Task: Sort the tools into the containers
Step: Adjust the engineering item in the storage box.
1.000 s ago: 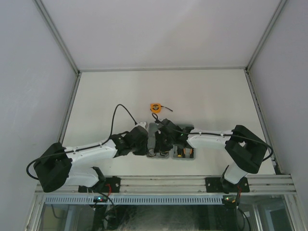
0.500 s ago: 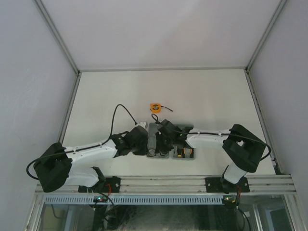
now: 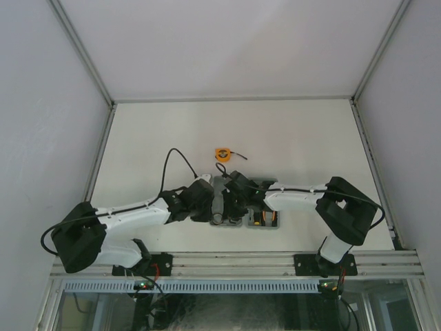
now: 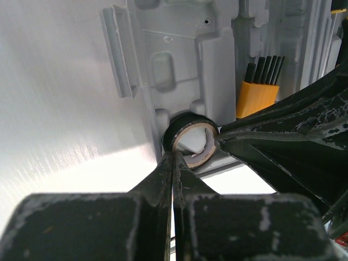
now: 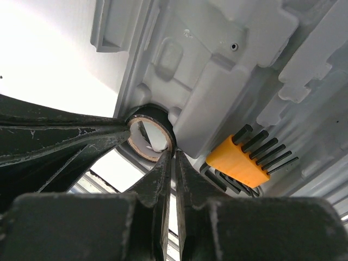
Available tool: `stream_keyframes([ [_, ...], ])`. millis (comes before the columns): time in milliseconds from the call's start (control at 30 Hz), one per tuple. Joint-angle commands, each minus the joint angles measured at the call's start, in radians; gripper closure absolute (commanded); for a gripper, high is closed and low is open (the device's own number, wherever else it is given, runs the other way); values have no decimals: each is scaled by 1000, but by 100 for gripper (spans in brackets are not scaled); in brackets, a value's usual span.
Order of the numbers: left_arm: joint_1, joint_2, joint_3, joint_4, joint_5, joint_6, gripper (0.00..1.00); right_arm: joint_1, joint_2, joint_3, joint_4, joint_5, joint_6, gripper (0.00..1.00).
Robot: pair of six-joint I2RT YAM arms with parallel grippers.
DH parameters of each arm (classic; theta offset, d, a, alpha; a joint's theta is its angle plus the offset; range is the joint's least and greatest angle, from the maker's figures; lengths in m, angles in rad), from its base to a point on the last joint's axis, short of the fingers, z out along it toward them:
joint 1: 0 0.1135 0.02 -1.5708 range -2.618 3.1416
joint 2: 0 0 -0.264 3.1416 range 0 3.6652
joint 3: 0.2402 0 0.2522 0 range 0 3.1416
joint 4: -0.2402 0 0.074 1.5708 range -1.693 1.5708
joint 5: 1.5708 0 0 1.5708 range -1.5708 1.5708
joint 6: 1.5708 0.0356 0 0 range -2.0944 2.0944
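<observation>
— Ring [image 4: 184,125] first: how will it handle?
— Light and stiff, I'd judge. It's a black band on a pale core, and the smooth outside could skid away from a push. I'd take it across the wall, one finger in the hole and one outside.
— Where is it?
— In the round pocket at the near end of the grey case's [image 4: 179,60] left half, left of the orange hex keys [image 4: 255,98]. It looks tipped up toward the near side rather than lying flat.
— And your pincers?
— Both are pressed shut. My left pincer [image 4: 174,155] comes in from the near left, and its joined tips touch the ring's rim. My right pincer [image 5: 173,154] comes from the right, tips also against the rim. Whether any wall sits between them I cannot tell. Neither is in the hole.
— Anything else out?
— An orange tape measure [image 3: 222,153] lies on the table [image 3: 296,138], just beyond the case's far end.
</observation>
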Motion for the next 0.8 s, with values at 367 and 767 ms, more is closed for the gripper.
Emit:
stream_keyframes([
  [367,-30,126,42,-169,-10,-52,100,-2,33,13,-47,49,4,96],
  [767,-69,266,5,-119,17,-107,100,-5,-1,-12,-25,57,16,96],
])
